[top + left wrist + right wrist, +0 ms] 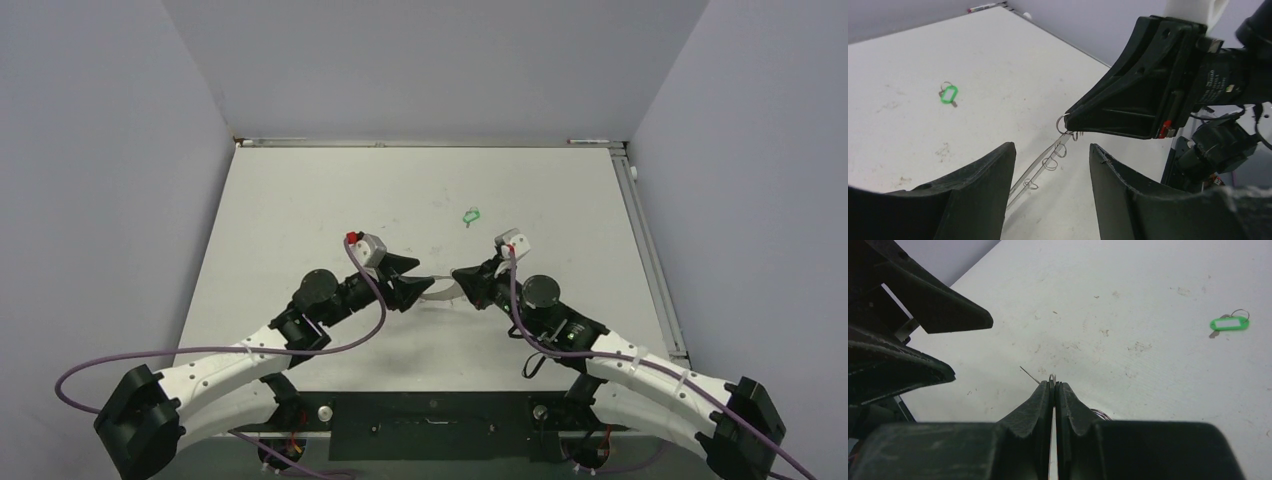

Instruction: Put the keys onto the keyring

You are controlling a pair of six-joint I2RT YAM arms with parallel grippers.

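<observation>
L gripper (407,287): jaws apart, astride keyring (436,293) left end; center it btwn pads, clamp flat, no twist. R gripper (466,283): clamped on keyring right end, keep steady. Green key (471,214): on table (300,200), far of both, apart from ring.

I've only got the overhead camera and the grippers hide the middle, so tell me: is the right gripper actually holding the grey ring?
Observer: Yes, the right gripper is pinched shut on the keyring at its rim.
Operator: And the left one?
Observer: The left gripper is open. Its jaws stand either side of the ring, apparently not touching it.
Operator: What's that green speck?
Observer: A green key tag with a white label window and a small wire loop, lying loose on the table.
</observation>
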